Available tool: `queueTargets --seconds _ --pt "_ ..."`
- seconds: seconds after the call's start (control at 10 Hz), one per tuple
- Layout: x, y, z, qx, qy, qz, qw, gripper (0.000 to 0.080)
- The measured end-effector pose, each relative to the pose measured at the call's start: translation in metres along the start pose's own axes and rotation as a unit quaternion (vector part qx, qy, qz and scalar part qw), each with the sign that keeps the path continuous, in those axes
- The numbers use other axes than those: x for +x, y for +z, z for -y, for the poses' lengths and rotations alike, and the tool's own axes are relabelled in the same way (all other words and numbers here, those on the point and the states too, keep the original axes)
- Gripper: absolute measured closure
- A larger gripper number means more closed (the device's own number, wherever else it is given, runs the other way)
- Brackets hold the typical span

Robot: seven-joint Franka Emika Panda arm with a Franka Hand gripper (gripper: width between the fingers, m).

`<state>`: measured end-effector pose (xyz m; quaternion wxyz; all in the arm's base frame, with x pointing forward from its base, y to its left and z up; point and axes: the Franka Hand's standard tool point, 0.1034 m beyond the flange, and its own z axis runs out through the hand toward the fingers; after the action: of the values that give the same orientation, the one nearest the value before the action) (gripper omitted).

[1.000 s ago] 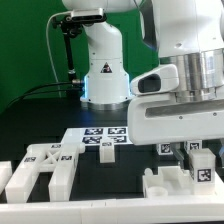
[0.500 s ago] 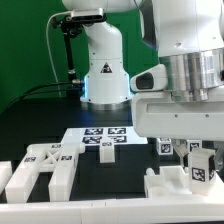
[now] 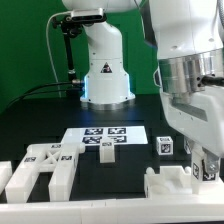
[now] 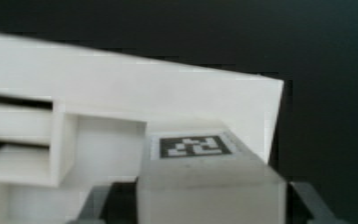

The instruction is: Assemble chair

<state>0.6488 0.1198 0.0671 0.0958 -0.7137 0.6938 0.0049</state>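
My gripper [image 3: 204, 158] hangs low at the exterior view's right, over a white chair piece with a tag [image 3: 204, 168]. In the wrist view that tagged white piece [image 4: 194, 145] fills the space between my dark fingers [image 4: 306, 205], and both jaws press its sides, so the gripper [image 4: 211, 202] is shut on it. Behind it lies a larger white slotted part [image 4: 87, 110]. A cross-braced chair frame [image 3: 45, 166] lies at the exterior view's left. A chunky white block [image 3: 168, 184] sits at the front right, and a small tagged block [image 3: 166, 146] stands behind it.
The marker board [image 3: 105, 138] lies flat in the middle of the black table. The robot's white base [image 3: 105, 70] stands behind it, with black cables at the back left. A white ledge [image 3: 60, 205] runs along the front edge.
The wrist has turned in place, uncovering more of the small tagged block. The gripped piece has turned with it. The other parts have not moved.
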Motion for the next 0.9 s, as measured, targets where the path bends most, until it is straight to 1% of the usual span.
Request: queueTargets --seconds 0.1,0.3,0.6,0.7,0.8,0.9 --pt "0.0012 -0.0004 0.0005 0.001 0.043 0.004 0.999 0.051" --pt "0.0043 0.0003 -0.0007 0.003 0.093 0.006 0.996 0.051" --pt "0.0037 0.0006 -0.0008 0.004 0.104 0.003 0.995 0.0501" --pt "0.0037 0.0007 -0.0009 0.004 0.104 0.003 0.995 0.0314" --pt "0.0036 0.0007 -0.0009 0.004 0.103 0.003 0.995 0.0178" --pt "0.004 -0.0003 -0.0004 0.004 0.095 0.003 0.995 0.0178"
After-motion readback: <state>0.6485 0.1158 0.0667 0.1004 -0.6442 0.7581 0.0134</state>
